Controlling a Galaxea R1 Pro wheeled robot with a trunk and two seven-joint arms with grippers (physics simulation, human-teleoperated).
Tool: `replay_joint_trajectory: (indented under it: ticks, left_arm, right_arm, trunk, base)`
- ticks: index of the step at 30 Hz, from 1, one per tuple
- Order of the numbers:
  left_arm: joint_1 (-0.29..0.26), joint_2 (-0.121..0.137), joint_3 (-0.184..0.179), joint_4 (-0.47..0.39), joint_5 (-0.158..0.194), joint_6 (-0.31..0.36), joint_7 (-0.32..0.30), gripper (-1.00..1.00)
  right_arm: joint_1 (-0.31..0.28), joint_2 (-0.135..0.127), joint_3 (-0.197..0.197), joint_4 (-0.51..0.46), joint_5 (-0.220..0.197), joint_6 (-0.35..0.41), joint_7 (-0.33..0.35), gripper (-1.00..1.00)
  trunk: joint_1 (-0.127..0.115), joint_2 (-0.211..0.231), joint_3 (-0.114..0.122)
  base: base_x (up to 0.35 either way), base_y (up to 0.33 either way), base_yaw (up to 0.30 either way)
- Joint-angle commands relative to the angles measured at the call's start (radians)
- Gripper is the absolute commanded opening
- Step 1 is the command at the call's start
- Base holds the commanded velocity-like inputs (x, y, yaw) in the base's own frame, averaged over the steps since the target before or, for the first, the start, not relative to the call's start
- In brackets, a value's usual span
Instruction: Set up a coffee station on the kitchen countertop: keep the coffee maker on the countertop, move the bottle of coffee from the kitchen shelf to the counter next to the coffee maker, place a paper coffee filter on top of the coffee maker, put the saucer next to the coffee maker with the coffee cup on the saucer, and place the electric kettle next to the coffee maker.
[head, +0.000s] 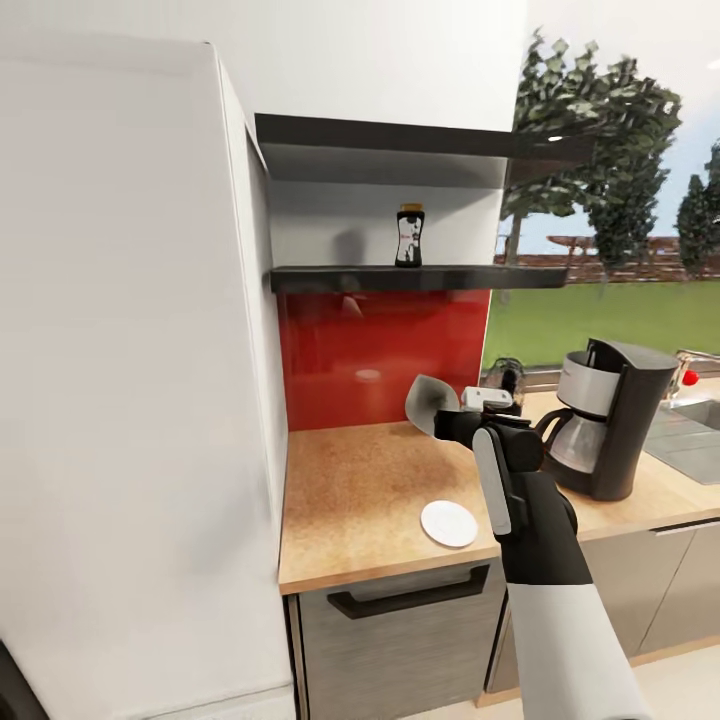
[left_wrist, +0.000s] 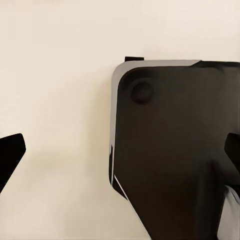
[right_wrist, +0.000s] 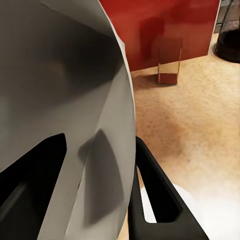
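Note:
My right gripper (head: 452, 412) is shut on a grey, cone-shaped paper coffee filter (head: 428, 400), held above the wooden countertop (head: 350, 490). In the right wrist view the filter (right_wrist: 65, 100) looms large between the dark fingers (right_wrist: 155, 195). The black coffee maker (head: 605, 420) stands on the counter to the right of the gripper. A white saucer (head: 449, 523) lies near the counter's front edge. The dark coffee bottle (head: 409, 236) stands on the black shelf (head: 400, 278) above. My left gripper (left_wrist: 120, 155) hangs open over a pale floor, beside the robot's dark base (left_wrist: 175, 150).
A tall white cabinet (head: 130, 400) walls the counter's left side, with a red backsplash (head: 380, 350) behind. A dark object (head: 507, 376) sits partly hidden behind my right gripper. A small clear box (right_wrist: 169, 65) stands at the backsplash. A sink (head: 690, 425) lies far right.

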Motion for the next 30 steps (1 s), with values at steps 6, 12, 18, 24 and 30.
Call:
replay_joint_trajectory:
  ticks: [6, 12, 18, 24, 30]
  left_arm:
    - [0.000, 0.000, 0.003, 0.000, 0.001, -0.003, 0.001, 1.00]
    - [0.000, 0.000, 0.003, 0.000, 0.001, -0.003, 0.001, 1.00]
    - [0.000, -0.001, 0.003, 0.000, 0.001, -0.003, 0.002, 1.00]
    - [0.000, -0.002, 0.003, 0.000, 0.001, -0.003, 0.005, 1.00]
    - [0.000, -0.002, 0.003, 0.000, 0.001, -0.003, 0.021, 1.00]
  right_arm:
    - [0.000, 0.000, -0.001, -0.001, -0.007, 0.003, -0.008, -1.00]
    - [0.000, 0.000, -0.002, 0.003, -0.007, 0.003, -0.005, -1.00]
    - [0.001, 0.000, -0.002, 0.006, -0.005, 0.003, -0.002, -1.00]
    - [0.001, 0.000, -0.002, 0.007, -0.005, 0.003, -0.002, -1.00]
    - [0.001, 0.000, -0.002, 0.006, -0.005, 0.003, -0.002, -1.00]
  trunk:
    - [-0.023, 0.042, 0.013]
    - [-0.046, 0.084, 0.031]
    - [-0.050, 0.091, 0.034]
    - [-0.050, 0.091, 0.034]
    - [-0.050, 0.091, 0.034]
  base:
    - [0.000, 0.000, 0.000]
    - [0.000, 0.000, 0.000]
    - [0.000, 0.000, 0.000]
    - [0.000, 0.000, 0.000]
    - [0.000, 0.000, 0.000]
